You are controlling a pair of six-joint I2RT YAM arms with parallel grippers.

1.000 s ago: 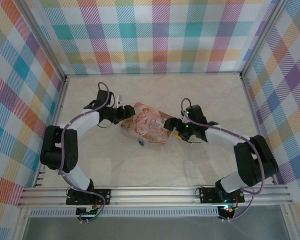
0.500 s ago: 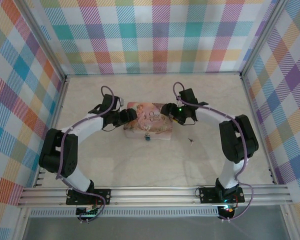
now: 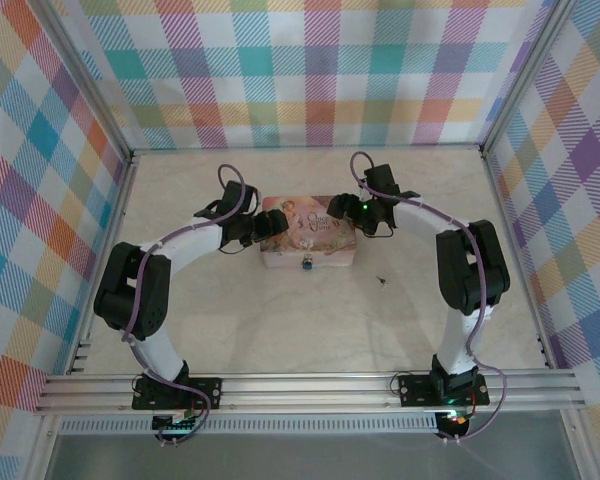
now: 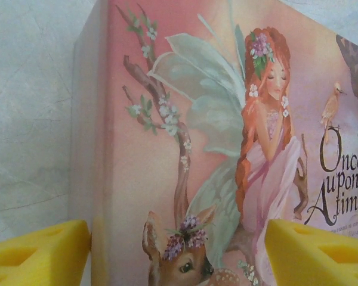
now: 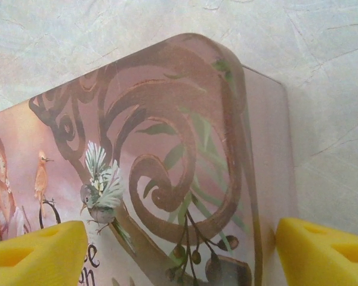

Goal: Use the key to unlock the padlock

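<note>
Where the tin (image 3: 308, 232) lies: mid-worktop (image 3: 230, 320), lid up (pink, with a fairy picture), between the two arms.
Padlock (image 3: 307, 265): against the tin's near side, about midway along it.
Key (image 3: 382, 281): on the bare worktop, right of the padlock and apart from it.
Left fingers (image 4: 39, 253): spread at the tin's left end.
Right fingers (image 5: 325, 250): spread at its right end.

From above, the padlock (image 3: 307, 266) is just a dark, bluish speck at the tin's (image 3: 310, 235) front, and I can't make out its shackle or keyhole. The key (image 3: 382, 281) is a sliver too small to tell which way it lies. Both wrist cameras crop the tin, and the bottom edge cuts off my yellow pads (image 4: 36, 253).
</note>
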